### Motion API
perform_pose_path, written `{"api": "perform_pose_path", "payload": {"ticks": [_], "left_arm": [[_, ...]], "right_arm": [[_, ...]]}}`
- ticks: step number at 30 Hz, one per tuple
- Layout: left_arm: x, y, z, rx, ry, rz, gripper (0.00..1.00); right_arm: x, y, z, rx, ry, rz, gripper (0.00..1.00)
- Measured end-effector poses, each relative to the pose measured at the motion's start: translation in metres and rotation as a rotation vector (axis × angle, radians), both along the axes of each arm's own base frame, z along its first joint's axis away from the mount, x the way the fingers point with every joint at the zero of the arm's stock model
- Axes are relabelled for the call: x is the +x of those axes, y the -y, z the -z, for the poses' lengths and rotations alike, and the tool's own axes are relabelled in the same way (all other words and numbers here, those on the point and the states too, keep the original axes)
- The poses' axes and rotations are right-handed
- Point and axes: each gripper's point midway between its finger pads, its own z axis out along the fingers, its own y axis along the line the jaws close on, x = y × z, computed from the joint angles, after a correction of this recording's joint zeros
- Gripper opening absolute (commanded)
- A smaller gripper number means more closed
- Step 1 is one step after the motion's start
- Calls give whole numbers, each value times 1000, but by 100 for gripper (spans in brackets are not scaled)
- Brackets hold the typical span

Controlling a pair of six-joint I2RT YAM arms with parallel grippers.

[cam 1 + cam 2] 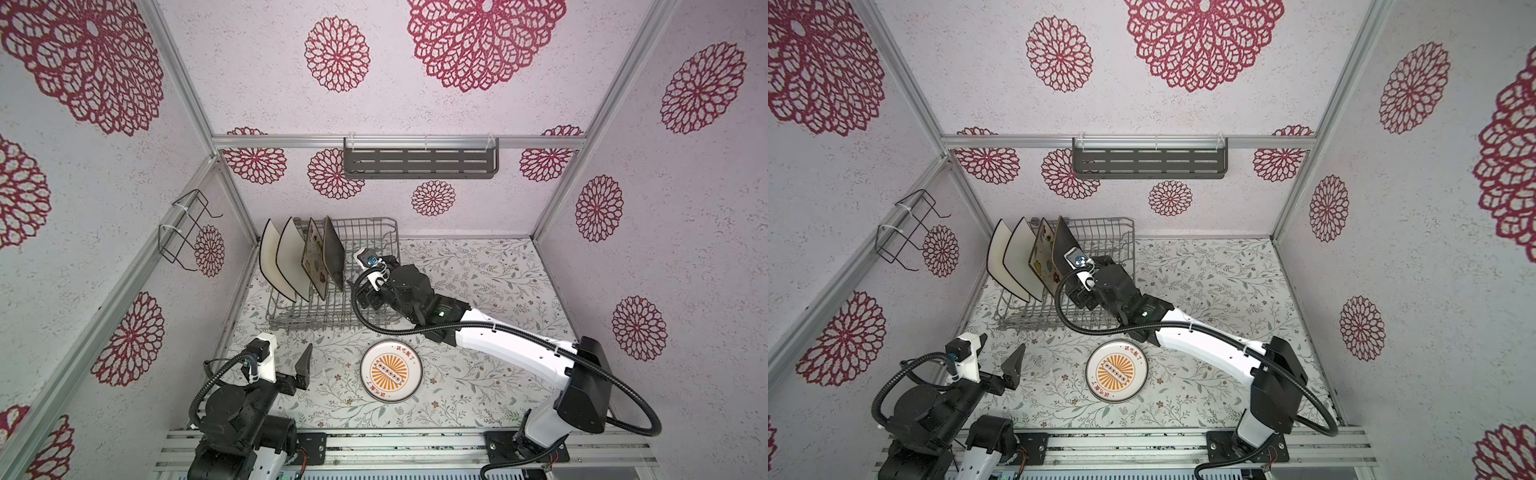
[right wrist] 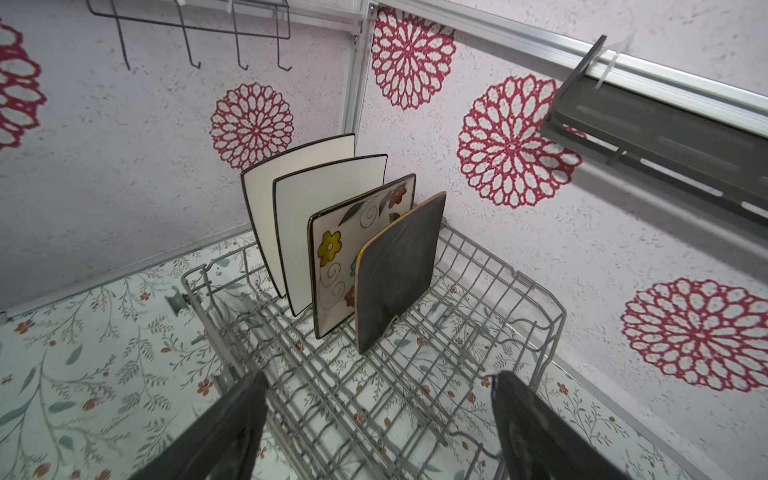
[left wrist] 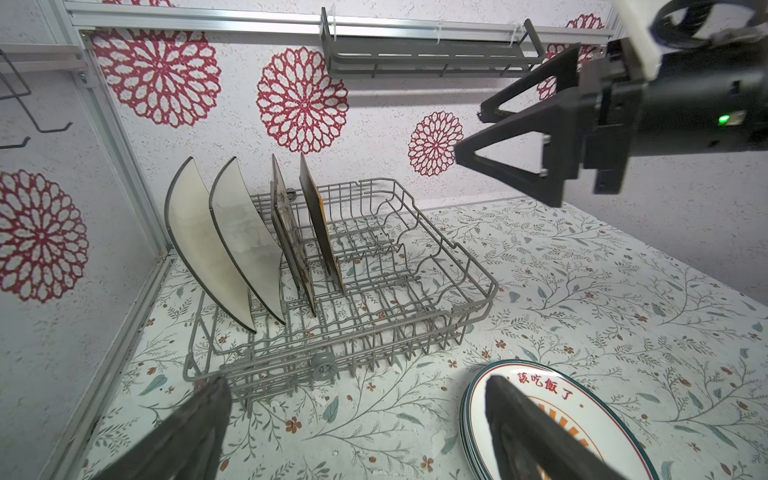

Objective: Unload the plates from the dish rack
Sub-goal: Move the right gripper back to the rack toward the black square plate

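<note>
The right end effector (image 2: 380,378), spread and empty above the dish rack (image 1: 374,237) left of centre in a top view, should straddle the upper edge of the dark brown plate (image 2: 399,270), nearest of 4 upright, and lift vertically.

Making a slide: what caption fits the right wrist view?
Open right pincer above the grey wire dish rack, facing two white black-rimmed square plates, a flowered cream plate and a dark brown plate.

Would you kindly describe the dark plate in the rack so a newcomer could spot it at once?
At the far left corner of the table sits the grey wire dish rack, holding four square plates on edge. The dark brown plate ends the row, beside the flowered plate. It alone is dark, with an orange-tinged edge.
</note>
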Motion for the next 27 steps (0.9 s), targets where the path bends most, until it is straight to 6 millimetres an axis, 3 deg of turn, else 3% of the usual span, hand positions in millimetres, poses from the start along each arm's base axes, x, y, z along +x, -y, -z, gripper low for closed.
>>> {"api": "perform_pose_path", "payload": {"ticks": [6,17,27], "left_arm": [[0,0,0,1,0,-2,97],[1,-2,0,1,-1,-12,97],[3,-3,2,4,-12,-21,97]], "right_arm": [[19,-26,32,38,60,-51,86],[65,-85,110,46,54,-93,86],[100,-104,139,61,57,-63,86]]}}
